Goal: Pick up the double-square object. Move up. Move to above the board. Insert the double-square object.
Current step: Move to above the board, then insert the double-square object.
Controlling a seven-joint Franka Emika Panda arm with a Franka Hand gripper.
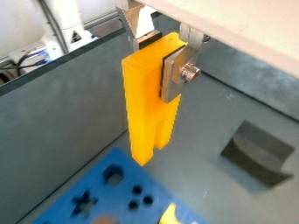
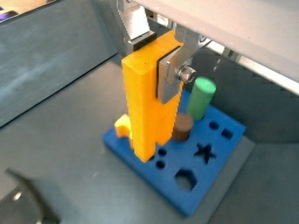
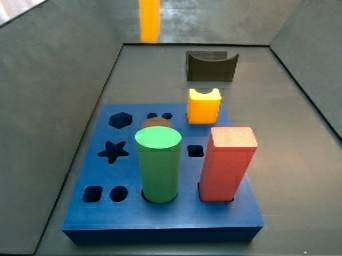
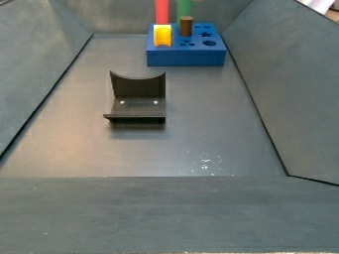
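My claw [image 2: 176, 63] is clenched on the double-square object [image 2: 149, 101], its silver plates pinching the upper part of the tall orange-yellow bar in both wrist views. The bar hangs straight down from me and its lower end is clear of the desk [image 4: 185, 139], so I judge the pick-up and the lift as done.

The board [image 2: 187, 166] lies below me. In a wrist view the bar's lower end sits over the board's near corner, beside the brown peg [image 2: 184, 124] and the green cylinder [image 2: 201, 96]; in another wrist view the blue slab [image 1: 111, 192] is just under and slightly ahead of the bar's tip. So I reckon the move to above the board is nearly finished or just finished, though I cannot tell from these views whether the tip is lined up with its own hole.

In a side view only a strip of the bar [image 3: 150, 18] shows high above the board [image 3: 160, 232], well clear of the red block [image 3: 229, 162] and short yellow peg [image 3: 202, 104]. What is left is the final alignment and the insertion itself, then letting go. The fixture [image 4: 137, 96] stands well apart, away from the board.
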